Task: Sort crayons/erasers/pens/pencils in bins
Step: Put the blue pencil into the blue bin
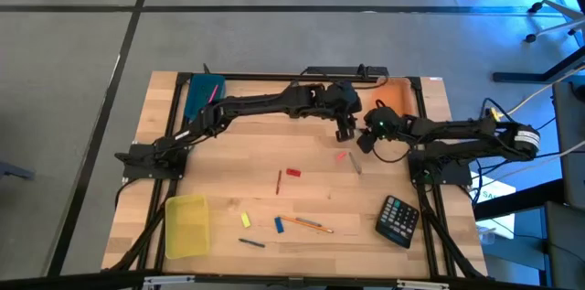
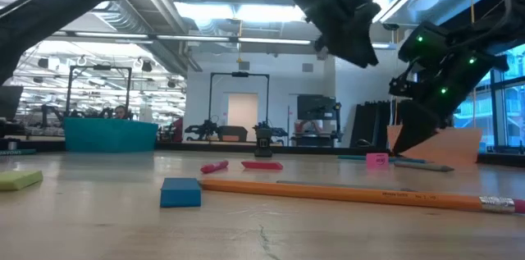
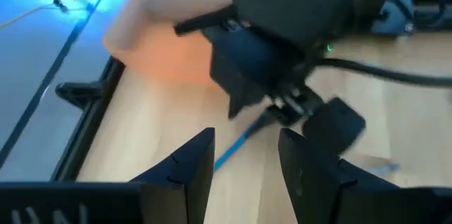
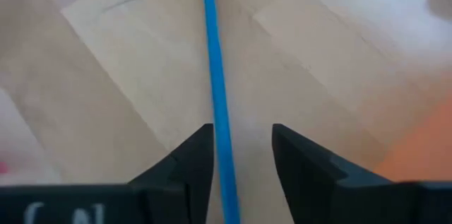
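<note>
My left gripper [image 1: 345,133] [image 3: 247,143] hangs open above the table's far middle, next to the orange bin [image 1: 399,98]. My right gripper [image 1: 366,142] [image 4: 244,136] is open just beside it, low over a thin blue stick [image 4: 215,75] that lies flat on the wood. The stick runs between the right fingers, close to one of them. A red eraser [image 1: 292,172] and a yellow eraser [image 1: 245,220] lie on the table. Near the front edge are an orange pencil [image 1: 306,223], a short blue piece [image 1: 279,225] and a dark pen [image 1: 252,242].
The teal bin [image 1: 203,93] stands at the far left and the yellow bin [image 1: 186,226] at the near left. A black calculator [image 1: 399,220] lies at the near right. A small pink piece [image 1: 341,155], a grey stick [image 1: 356,164] and a red stick [image 1: 279,182] lie mid-table.
</note>
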Available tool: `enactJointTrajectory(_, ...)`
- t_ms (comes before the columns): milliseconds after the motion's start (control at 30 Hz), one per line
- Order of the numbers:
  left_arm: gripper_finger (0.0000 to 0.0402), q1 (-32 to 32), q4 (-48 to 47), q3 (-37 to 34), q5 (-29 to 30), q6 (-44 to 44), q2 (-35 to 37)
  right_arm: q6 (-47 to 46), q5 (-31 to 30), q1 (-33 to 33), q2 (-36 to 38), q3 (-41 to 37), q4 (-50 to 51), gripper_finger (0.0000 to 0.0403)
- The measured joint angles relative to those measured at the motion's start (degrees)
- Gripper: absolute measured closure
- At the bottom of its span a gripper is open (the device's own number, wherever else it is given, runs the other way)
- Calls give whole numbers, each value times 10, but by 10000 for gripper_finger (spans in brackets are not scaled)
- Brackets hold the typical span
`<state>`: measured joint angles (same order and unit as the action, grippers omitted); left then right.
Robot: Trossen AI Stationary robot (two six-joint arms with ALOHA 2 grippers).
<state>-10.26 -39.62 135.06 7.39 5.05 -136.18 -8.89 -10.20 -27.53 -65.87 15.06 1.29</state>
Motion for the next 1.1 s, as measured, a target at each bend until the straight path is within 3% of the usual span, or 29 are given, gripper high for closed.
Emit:
enactJointTrajectory(300,249,8,-161,-2,85,-44,46,4,40,-17,-51,-1,-13,296)
enactJointTrajectory(700,249,60,-195,-1,118,-60,127,-13,72,-20,-45,-1,-5,351)
enactJointTrajectory(900,249,93,-239,-1,194,-93,144,-28,87,-19,-45,-1,2,378)
enactJointTrajectory(1100,249,124,-221,-65,215,-105,142,-29,132,-10,-45,-1,1,377)
